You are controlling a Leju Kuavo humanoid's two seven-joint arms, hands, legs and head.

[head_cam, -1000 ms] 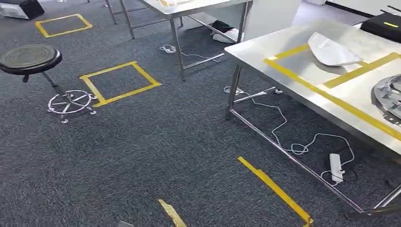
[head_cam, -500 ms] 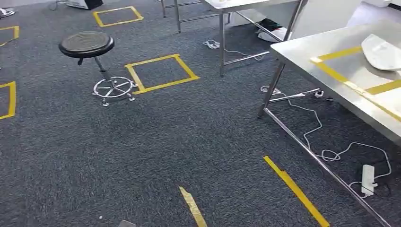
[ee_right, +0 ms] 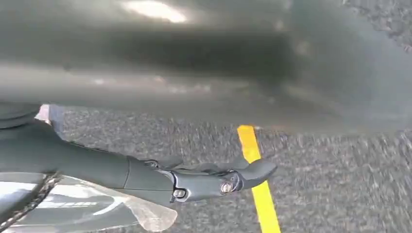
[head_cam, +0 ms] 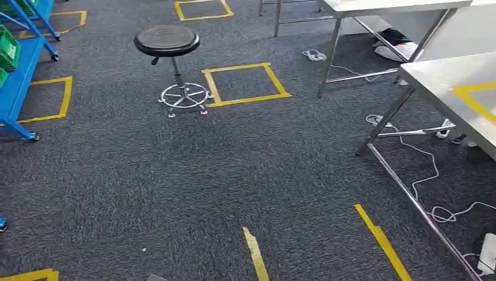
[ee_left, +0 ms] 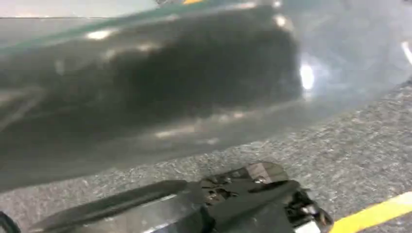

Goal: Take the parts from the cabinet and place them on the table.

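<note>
1. Down by the carpet (ee_right: 340, 194), the right hand (ee_right: 204, 182) hangs with fingers stretched out, holding nothing; the left hand (ee_left: 252, 194) is too blurred to judge.
2. Farther ahead on the right stands the steel table (head_cam: 444, 82).
3. Far left, the blue cabinet (head_cam: 17, 76) holds green bins (head_cam: 7, 50); any parts inside cannot be made out.

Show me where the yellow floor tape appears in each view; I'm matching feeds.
Head view: yellow tape in short strips on the floor, low in the picture, centre and right.
Left wrist view: yellow tape on the floor beside the left hand.
Right wrist view: yellow tape running behind the right hand.
Shared landmark: the dark grey carpet. I cannot tell which strip is which.
</note>
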